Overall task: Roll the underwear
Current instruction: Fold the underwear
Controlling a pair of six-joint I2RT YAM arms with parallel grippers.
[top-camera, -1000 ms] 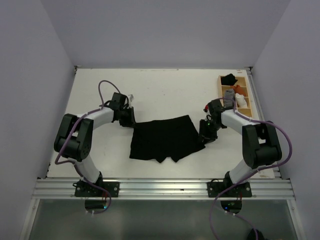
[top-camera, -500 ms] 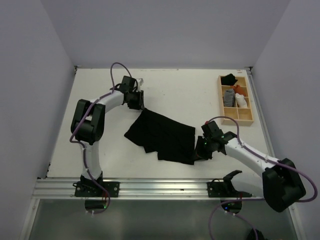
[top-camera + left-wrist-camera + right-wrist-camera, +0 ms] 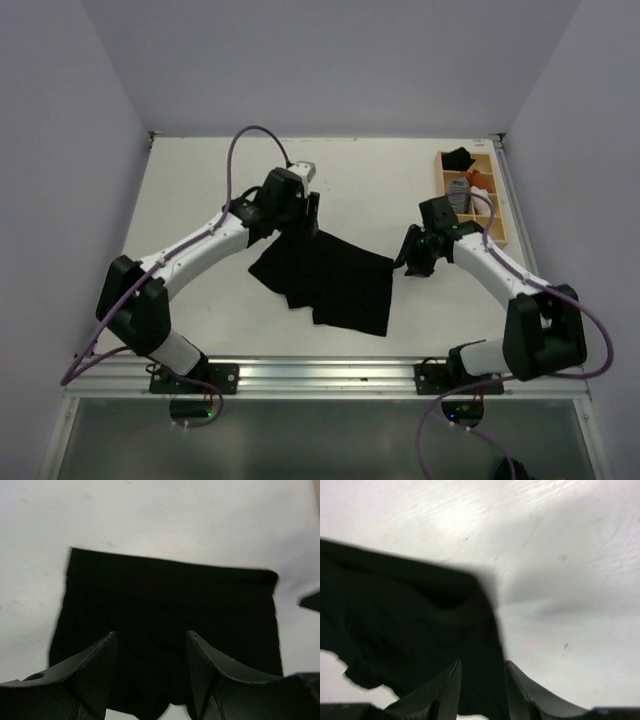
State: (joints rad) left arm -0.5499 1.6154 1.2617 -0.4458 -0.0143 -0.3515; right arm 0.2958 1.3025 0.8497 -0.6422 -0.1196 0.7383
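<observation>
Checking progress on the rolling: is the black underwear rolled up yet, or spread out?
Spread out, not rolled. The underwear lies flat on the table as one wide sheet, with no coil anywhere.

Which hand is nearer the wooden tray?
Right. The right hand is just left of the tray, beside the underwear; the left hand is farther left, over its far corner.

Bare table (image 3: 200, 190) rings the underwear (image 3: 335, 275); tray (image 3: 478, 231) stands right.
</observation>
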